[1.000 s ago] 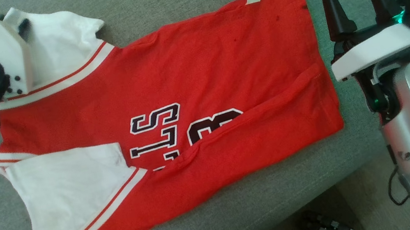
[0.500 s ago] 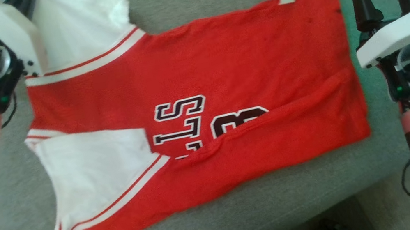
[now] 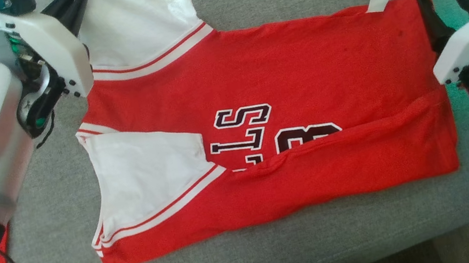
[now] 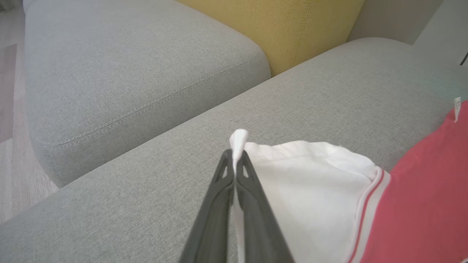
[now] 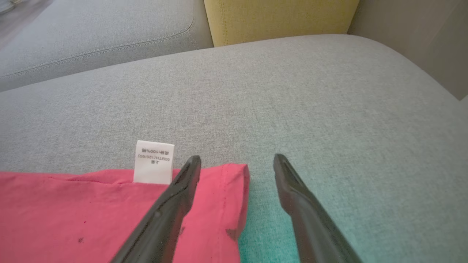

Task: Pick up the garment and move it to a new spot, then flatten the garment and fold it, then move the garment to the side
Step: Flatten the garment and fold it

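**Red garment (image 3: 301,72) flat on grey sofa (image 3: 282,247)**

Left pincer (image 4: 234,160) is clamped tight on the tip of its white far sleeve (image 4: 310,171). Right pincer (image 5: 237,157) gapes wide at the hem corner beside the label (image 5: 153,162), 1 finger over red cloth, 1 over bare cushion, holding nothing.

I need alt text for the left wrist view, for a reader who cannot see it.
The left gripper is shut on the edge of the white sleeve of a red garment, which lies on a grey sofa seat. A yellow cushion stands behind.
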Tool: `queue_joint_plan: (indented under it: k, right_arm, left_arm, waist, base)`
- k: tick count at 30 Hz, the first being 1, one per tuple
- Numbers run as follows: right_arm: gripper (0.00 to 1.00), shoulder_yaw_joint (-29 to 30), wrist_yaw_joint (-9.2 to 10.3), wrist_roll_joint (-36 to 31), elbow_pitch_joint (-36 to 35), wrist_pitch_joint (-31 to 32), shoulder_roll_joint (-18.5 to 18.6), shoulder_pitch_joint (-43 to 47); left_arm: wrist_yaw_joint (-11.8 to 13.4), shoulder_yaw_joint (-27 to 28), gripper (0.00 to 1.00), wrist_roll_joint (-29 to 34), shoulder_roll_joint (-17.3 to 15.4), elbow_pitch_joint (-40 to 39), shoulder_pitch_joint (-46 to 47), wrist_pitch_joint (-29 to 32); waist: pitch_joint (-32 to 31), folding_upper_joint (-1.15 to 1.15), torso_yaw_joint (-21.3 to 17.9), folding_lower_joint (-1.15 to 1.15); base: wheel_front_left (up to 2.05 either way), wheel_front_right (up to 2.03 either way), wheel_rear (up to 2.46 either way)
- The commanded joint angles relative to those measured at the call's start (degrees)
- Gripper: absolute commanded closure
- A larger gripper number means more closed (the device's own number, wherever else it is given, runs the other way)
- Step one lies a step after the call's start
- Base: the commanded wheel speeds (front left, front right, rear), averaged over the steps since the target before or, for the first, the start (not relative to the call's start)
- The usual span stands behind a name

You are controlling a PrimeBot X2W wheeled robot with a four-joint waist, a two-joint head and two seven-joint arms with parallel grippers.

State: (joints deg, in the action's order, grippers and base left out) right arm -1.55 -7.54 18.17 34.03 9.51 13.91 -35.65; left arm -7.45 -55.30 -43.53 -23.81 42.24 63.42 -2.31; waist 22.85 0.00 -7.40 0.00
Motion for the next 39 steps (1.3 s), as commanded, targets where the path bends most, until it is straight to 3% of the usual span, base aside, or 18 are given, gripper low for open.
queue_joint_plan:
  k: [1, 13, 14, 15, 29, 39]
  right_arm:
    - [0.0, -1.01, 0.05, 0.52, -1.04, 0.26, 1.38, -1.67]
    - [0.0, -4.14, 0.05, 2.95, 5.43, 3.1, 2.83, -4.85]
    - [0.46, -4.65, 0.05, 3.21, 5.75, 3.5, 2.92, -4.92]
    - [1.0, -5.1, 0.05, 3.42, 5.96, 3.61, 3.11, -5.02]
    - [1.0, -6.41, 0.05, 2.75, 8.03, -2.36, 5.64, -10.78]
    - [1.0, -7.02, 0.05, -0.46, 12.77, -7.68, 6.91, -19.85]
  left_arm:
    - [0.57, 1.75, 1.0, -0.43, -2.52, -1.66, 1.91, -0.05]
    - [2.42, 2.23, 1.0, -1.24, -4.55, -6.18, 1.51, 1.32]
    - [2.53, 2.22, 1.0, -1.28, -4.68, -6.37, 1.47, 1.42]
    - [2.64, 2.21, 1.0, -1.32, -4.78, -6.55, 1.43, 1.52]
    - [5.71, 5.24, 1.0, -3.61, -5.53, -6.13, 1.71, -0.31]
    - [6.41, 6.71, 1.0, -3.62, -3.06, -2.86, 5.49, -3.93]
  waist:
    - [0.18, 0.0, 0.2, 0.0]
    - [1.81, 0.0, 0.68, 0.0]
    - [1.89, 0.0, 0.68, 0.0]
    - [1.96, 0.0, 0.68, 0.0]
    - [2.59, 0.0, 1.68, 0.0]
    - [4.14, 0.0, 3.48, 0.0]
  base:
    - [0.0, 0.0, 0.0]
    - [0.0, 0.0, 0.0]
    - [0.0, 0.0, 0.0]
    - [0.0, 0.0, 0.0]
    - [0.0, 0.0, 0.0]
    - [0.0, 0.0, 0.0]
